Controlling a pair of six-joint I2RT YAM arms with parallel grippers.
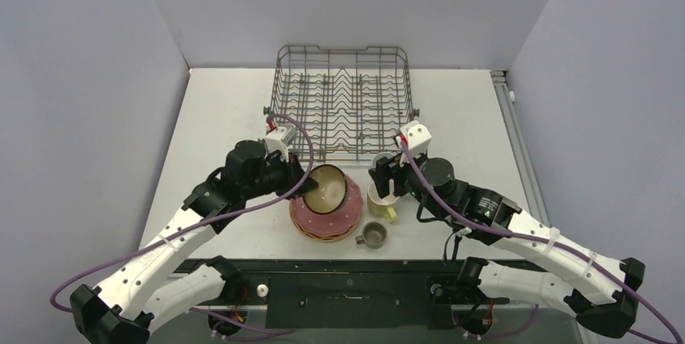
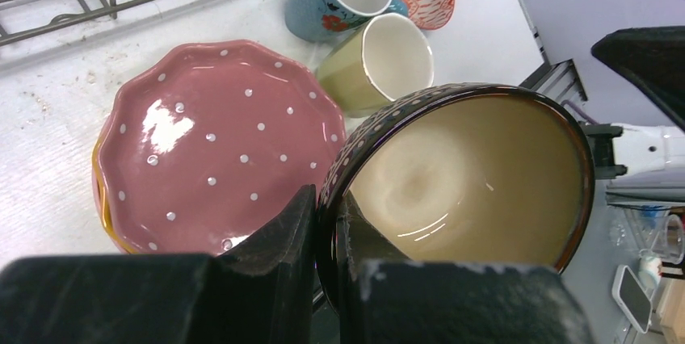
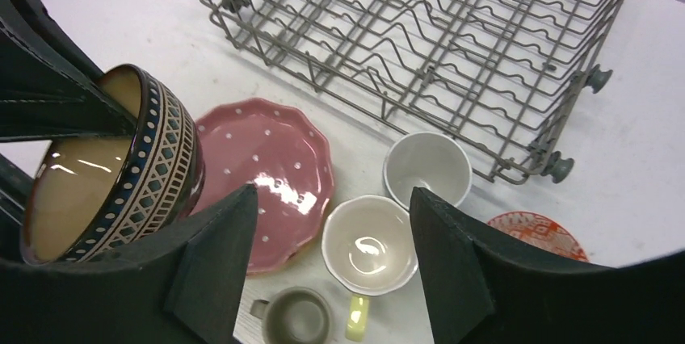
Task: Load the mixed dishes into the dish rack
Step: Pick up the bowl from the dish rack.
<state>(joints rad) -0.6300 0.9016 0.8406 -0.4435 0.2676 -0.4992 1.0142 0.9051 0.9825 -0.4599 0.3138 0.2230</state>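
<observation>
The left gripper has its jaws clenched on the rim of the dark brown patterned ceramic bowl, which is tilted beside the pink scalloped dotted plate. The right gripper has its jaws spread apart, with the yellow ceramic mug below them. The grey wire dish rack lies beyond.

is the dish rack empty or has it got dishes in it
Empty. The dish rack shows only bare wire tines from above; the pink plate and yellow mug sit outside it.
</observation>
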